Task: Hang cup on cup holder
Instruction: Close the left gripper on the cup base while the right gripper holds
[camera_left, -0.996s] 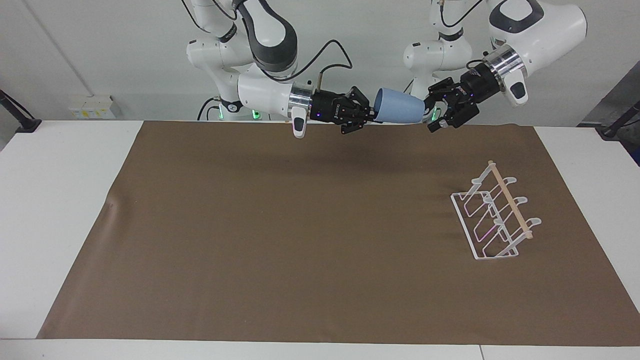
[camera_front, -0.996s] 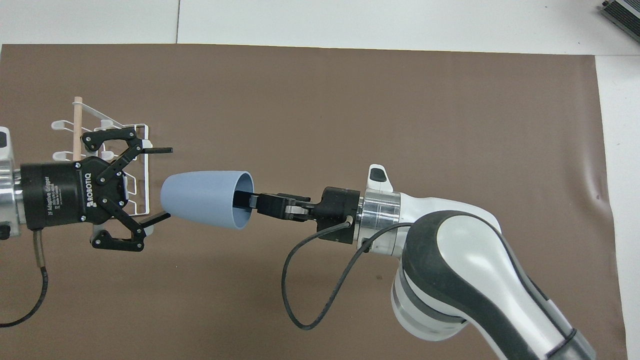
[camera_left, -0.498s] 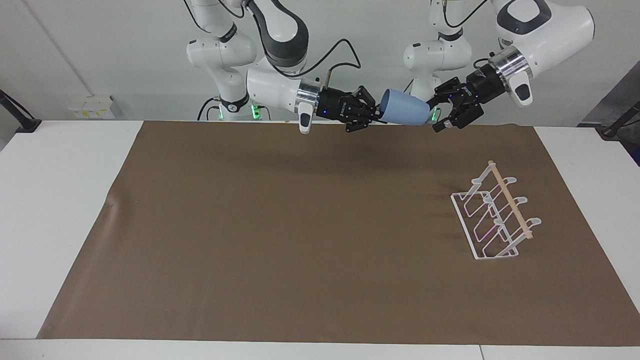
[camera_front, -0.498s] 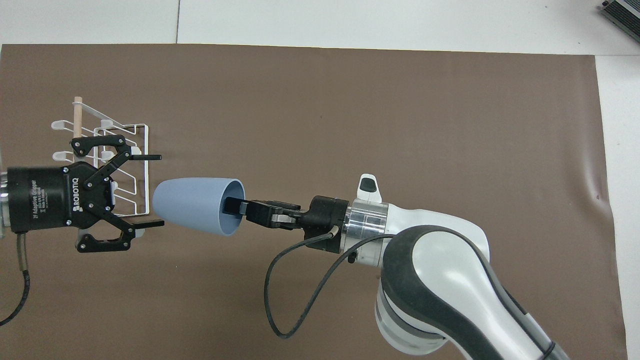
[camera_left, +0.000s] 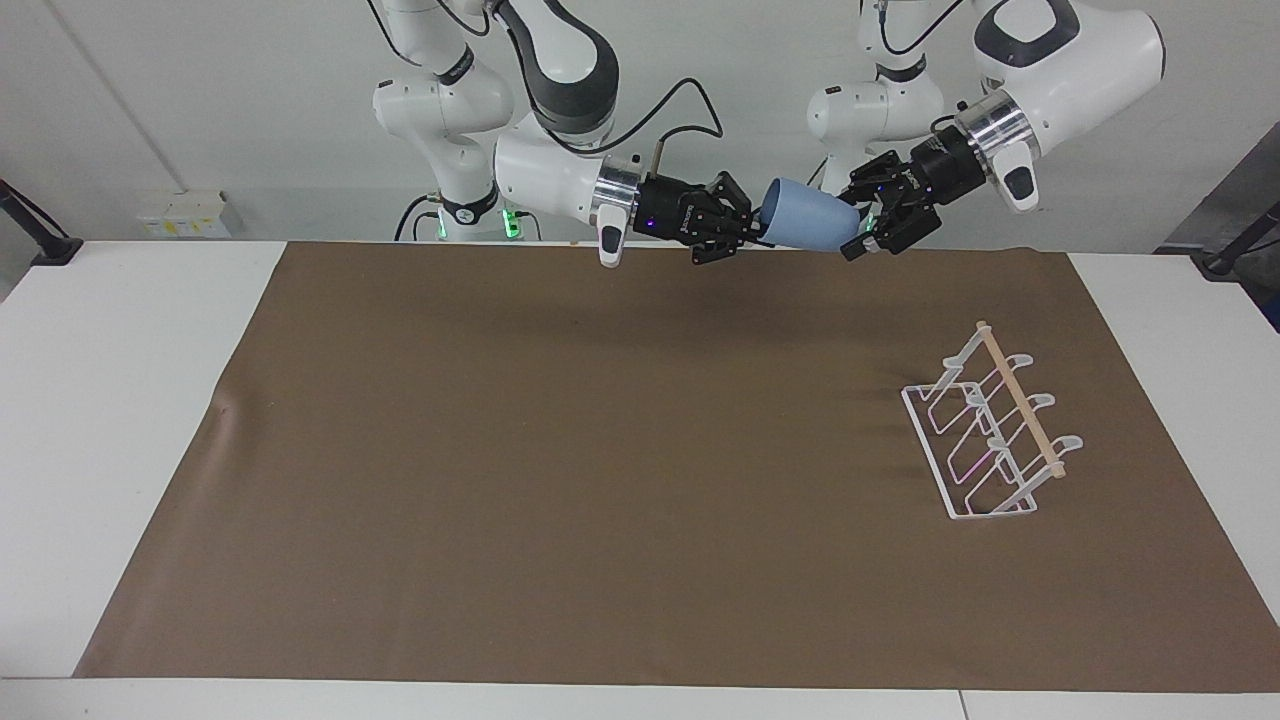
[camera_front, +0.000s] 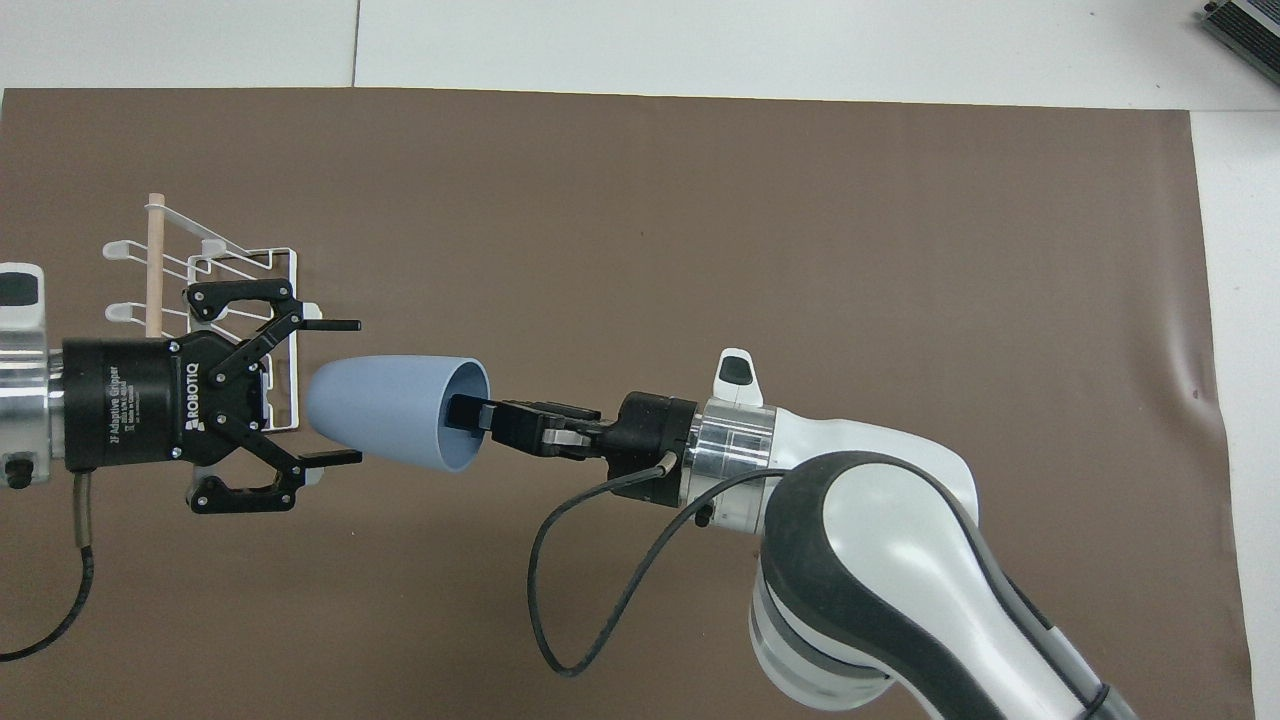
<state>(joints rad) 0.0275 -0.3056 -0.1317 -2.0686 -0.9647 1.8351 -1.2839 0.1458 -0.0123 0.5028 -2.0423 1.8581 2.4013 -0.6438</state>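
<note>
Closest to the robots, both arms are raised over the brown mat (camera_left: 560, 480) along the edge of the white table (camera_left: 120, 420) where their bases stand, and they meet in mid-air. The right gripper (camera_front: 478, 415) reaches in from the right arm's end, its fingers pinched on the rim of the cup (camera_front: 390, 410), one finger inside the mouth. The cup is light blue and lies on its side in the air, mouth toward the right arm and narrow base pointing at the left gripper (camera_front: 335, 392). It touches neither mat nor rack. In the facing view the cup (camera_left: 808, 227) hangs between the two black grippers, the right gripper (camera_left: 752, 232) at its mouth and the left gripper (camera_left: 862, 232) at its base.

The left gripper is spread wide, one finger on each side of the cup's narrow end. From overhead the fingertips sit just beside the base, and I cannot tell whether they touch the cup.

Farther out on the mat, toward the left arm's end of the table, stands the cup holder (camera_left: 985, 435), a white wire rack with slanted prongs and a pale wooden dowel (camera_left: 1020, 400) along its top. It carries no cup, and it is well apart from both grippers in the facing view, though from overhead the cup holder (camera_front: 250, 260) is partly covered by the left gripper.
</note>
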